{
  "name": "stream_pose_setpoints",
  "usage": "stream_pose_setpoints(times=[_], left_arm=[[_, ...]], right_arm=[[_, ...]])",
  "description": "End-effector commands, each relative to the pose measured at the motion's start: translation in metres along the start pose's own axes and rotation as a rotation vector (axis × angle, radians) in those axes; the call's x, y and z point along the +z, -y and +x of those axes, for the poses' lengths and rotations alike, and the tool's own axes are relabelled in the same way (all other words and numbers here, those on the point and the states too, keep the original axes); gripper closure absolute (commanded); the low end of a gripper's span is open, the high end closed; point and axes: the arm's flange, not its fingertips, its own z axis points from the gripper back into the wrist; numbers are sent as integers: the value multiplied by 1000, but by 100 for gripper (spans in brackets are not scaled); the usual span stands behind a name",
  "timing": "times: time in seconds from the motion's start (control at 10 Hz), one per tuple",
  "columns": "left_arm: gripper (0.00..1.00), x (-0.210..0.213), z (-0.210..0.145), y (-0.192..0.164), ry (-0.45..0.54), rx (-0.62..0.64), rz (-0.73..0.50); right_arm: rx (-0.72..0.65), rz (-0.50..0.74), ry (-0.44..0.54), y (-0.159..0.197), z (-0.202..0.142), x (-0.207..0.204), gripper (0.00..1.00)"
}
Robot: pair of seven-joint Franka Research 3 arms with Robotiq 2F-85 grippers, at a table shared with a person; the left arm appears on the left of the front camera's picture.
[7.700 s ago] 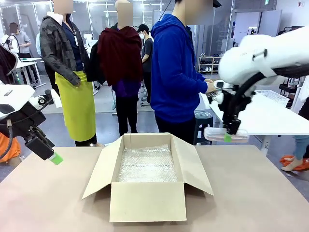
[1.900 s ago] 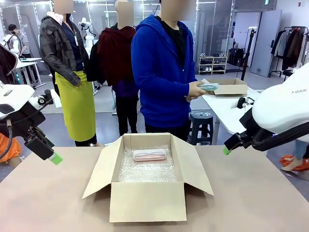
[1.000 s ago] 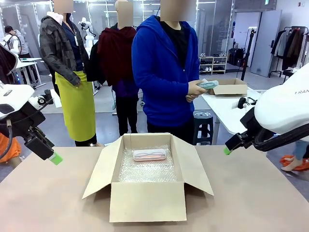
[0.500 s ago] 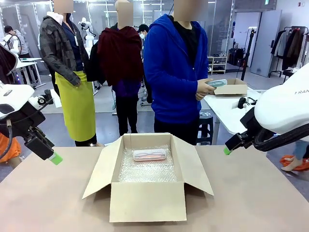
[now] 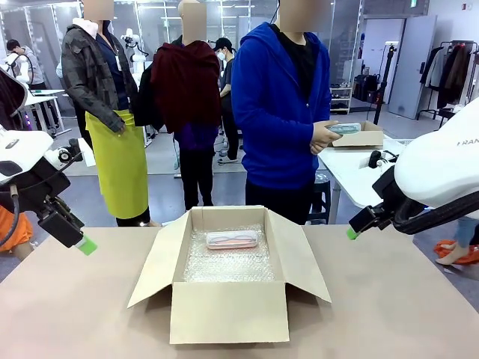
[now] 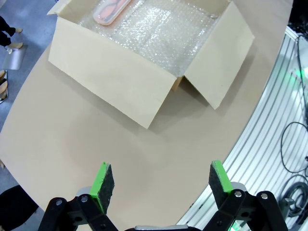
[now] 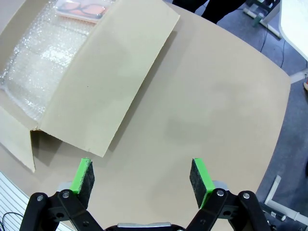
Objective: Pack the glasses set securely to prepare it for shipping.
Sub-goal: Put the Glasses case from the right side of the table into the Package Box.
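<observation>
While both grippers hang clear of the load, the box [image 5: 228, 313] stands open at the middle of the table [image 5: 397, 307], all four flaps folded outward. It is plain brown cardboard with straight-cut edges and sharp corners. The floor is lined with clear bubble wrap [image 5: 228, 265], glossy and dimpled.

Contents: one item. The pink case [image 5: 232, 239] is oblong with rounded corners. It lies flat on the wrap, close to the far wall, with its long side parallel to that wall. In the right wrist view, orange-tinted oval shapes show through its pale lid.

The mint case [image 5: 344, 129] is outside the box. It is held in the hand [image 5: 326, 137] of a person in a blue hooded top, who stands at the far side. The case is at chest height, right of the box and well apart from it.

The left gripper [image 6: 161, 185] is released and empty, with its green pads spread wide. It sits above bare table left of the box.

The right gripper [image 7: 142, 178] is likewise released and empty. It sits over bare table beside the right flap.

The table surface is smooth, matte and tan, with a curved edge.
</observation>
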Motion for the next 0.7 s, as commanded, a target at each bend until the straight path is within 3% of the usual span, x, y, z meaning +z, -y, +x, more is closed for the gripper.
stream_pose_setpoints(times=[0.0,0.6], left_arm=[[0,0,0,-1,14,-1,-6],[0,0,0,-1,14,-1,-6]], right_arm=[[-15,-2,4,-2,1,-1,0],[-15,-2,4,-2,1,-1,0]])
